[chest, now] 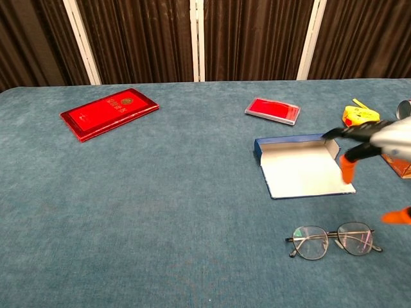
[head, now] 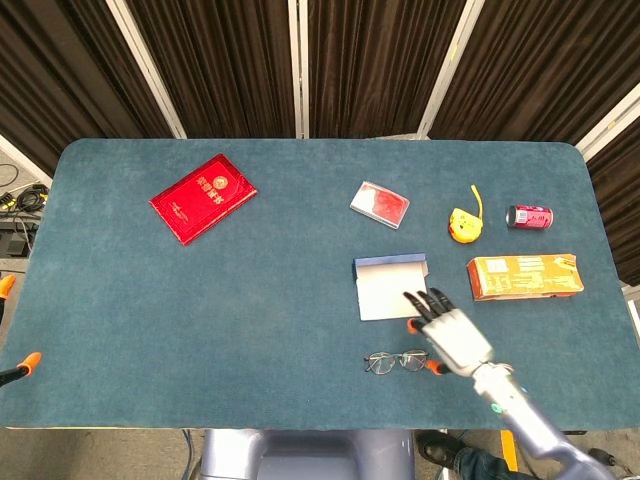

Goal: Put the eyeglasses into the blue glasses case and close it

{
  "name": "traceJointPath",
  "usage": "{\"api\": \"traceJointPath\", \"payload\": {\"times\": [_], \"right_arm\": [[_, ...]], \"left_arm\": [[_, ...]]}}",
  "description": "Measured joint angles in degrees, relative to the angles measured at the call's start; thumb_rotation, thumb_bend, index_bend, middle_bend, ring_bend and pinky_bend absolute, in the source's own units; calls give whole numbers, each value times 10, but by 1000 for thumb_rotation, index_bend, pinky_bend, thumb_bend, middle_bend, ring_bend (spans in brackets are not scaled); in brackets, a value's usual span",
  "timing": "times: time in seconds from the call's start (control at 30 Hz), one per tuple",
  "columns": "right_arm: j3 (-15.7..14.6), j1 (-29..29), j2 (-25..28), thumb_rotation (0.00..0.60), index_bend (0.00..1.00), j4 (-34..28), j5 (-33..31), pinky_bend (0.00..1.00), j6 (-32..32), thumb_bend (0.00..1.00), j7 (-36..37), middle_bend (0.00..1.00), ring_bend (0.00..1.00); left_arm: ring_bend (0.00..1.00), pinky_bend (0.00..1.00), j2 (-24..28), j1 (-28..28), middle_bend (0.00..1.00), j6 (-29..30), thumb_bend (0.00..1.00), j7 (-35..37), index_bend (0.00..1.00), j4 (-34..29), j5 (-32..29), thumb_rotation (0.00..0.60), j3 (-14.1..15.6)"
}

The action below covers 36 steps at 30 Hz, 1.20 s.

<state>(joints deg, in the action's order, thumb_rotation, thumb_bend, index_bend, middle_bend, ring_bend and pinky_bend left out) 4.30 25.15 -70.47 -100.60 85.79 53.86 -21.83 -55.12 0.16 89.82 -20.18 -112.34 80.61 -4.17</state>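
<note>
While your right hand (head: 450, 335) hung over the near-right part of the table (head: 250, 320), it had nothing in it, with the fingers spread apart and stretched out toward the far-left. In the chest view it came in from the right edge, dark fingers (chest: 350, 131) reaching over the right end of the case, orange tips pointing down. I couldn't tell if any fingertip was actually touching the cloth.

Nearest to you were the eyeglasses (head: 397, 361), lying flat on the blue cloth with the lenses side by side, just beside and below the hand. In the head view the thumb tip sat right at the right end of the frame, though I couldn't say they were in contact.

Just past the glasses was the blue glasses case (head: 391, 286), lying open with its pale lining up and the blue wall along the far edge. The glasses were outside it, near its front edge.

To the right of the case sat an orange box (head: 523, 277). Further back you had a small red card holder (head: 380, 203), a yellow tape measure (head: 463, 224) and a red can (head: 529, 216) on its side. Way off on the far left lay a red booklet (head: 203, 197).

Of your left hand (head: 28, 362) only two orange fingertips showed at the left edge, so its state was anyone's guess.
</note>
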Motion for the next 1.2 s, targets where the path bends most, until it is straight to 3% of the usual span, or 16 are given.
{"api": "traceJointPath", "payload": {"times": [0.23, 1.2], "right_arm": [[-7, 21, -48, 600, 460, 37, -31, 0, -20, 159, -34, 0, 0], [-44, 41, -116, 600, 506, 77, -71, 0, -15, 233, -81, 0, 0]], "left_arm": [[0, 0, -1, 0, 0, 2, 0, -1, 0, 1, -4, 600, 1], [0, 0, -2, -5, 0, 1, 0, -1, 0, 2, -8, 600, 5]]}}
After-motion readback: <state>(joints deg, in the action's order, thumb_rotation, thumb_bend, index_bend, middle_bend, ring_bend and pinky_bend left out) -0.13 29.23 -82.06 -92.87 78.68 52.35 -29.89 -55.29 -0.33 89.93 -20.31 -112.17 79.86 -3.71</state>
